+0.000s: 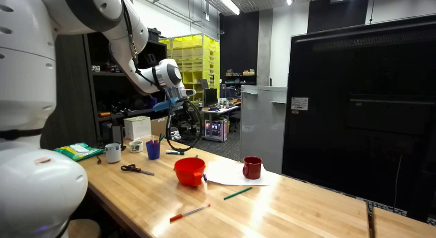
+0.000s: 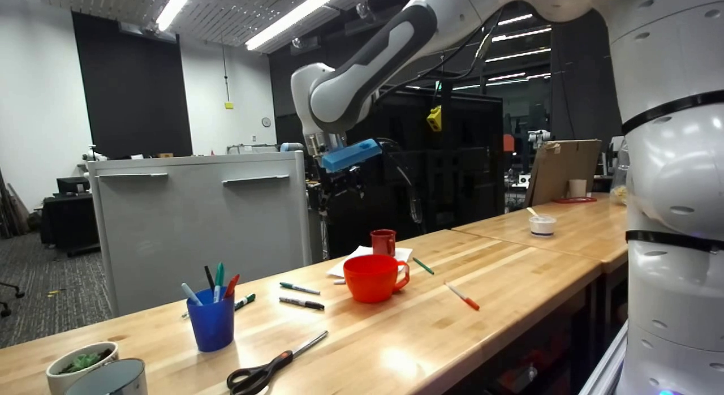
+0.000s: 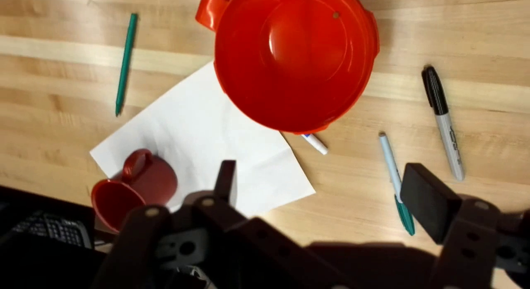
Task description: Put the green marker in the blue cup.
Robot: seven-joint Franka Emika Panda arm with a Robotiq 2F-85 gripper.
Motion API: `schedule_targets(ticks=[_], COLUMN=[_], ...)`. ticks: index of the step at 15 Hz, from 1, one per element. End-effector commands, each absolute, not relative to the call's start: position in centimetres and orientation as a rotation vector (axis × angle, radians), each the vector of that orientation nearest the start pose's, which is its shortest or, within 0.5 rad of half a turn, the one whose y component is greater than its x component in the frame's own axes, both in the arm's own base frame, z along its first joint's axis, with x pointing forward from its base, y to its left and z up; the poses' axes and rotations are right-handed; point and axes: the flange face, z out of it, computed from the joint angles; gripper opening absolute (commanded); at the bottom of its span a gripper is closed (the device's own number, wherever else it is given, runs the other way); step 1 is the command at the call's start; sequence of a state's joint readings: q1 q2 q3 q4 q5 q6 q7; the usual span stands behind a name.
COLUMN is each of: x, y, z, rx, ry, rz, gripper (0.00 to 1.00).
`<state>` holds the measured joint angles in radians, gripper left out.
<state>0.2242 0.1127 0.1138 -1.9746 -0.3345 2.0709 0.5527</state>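
The green marker (image 1: 237, 193) is slim, straight and dark green. It lies flat on the wooden table in both exterior views (image 2: 423, 265). It also shows in the wrist view (image 3: 125, 65) at the upper left, apart from the fingers. The blue cup (image 1: 153, 150) stands upright on the table with several markers in it. It shows in both exterior views (image 2: 211, 321) and is out of the wrist view. My gripper (image 3: 321, 185) is open and empty above the table, with its fingers wide apart. In an exterior view my gripper (image 2: 337, 192) hangs well above the table.
A red bowl (image 1: 189, 171) stands between the blue cup and the green marker. A dark red cup (image 1: 252, 167) stands on white paper (image 3: 198, 123). A red pen (image 2: 462, 296), scissors (image 2: 277, 365), a white mug (image 1: 113, 153) and other markers (image 3: 443, 123) are on the table.
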Motion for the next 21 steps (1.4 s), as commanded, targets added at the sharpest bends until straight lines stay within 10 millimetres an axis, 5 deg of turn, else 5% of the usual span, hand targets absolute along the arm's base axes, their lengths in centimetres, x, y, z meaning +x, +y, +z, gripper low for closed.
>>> schedule_targets(ticks=[1,8,16,21], x=[52.9,53.4,54.8,54.5], y=[14.6,11.7,12.2,12.1], z=[42.8,45.6,44.6,44.5], rx=[-3.283,-3.029,-3.203,-3.236], ry=[0.386,0.76,0.514,0.522], rz=[-0.214,-0.504,-0.504,-0.487], gripper=[1.0,1.0,1.0,1.0])
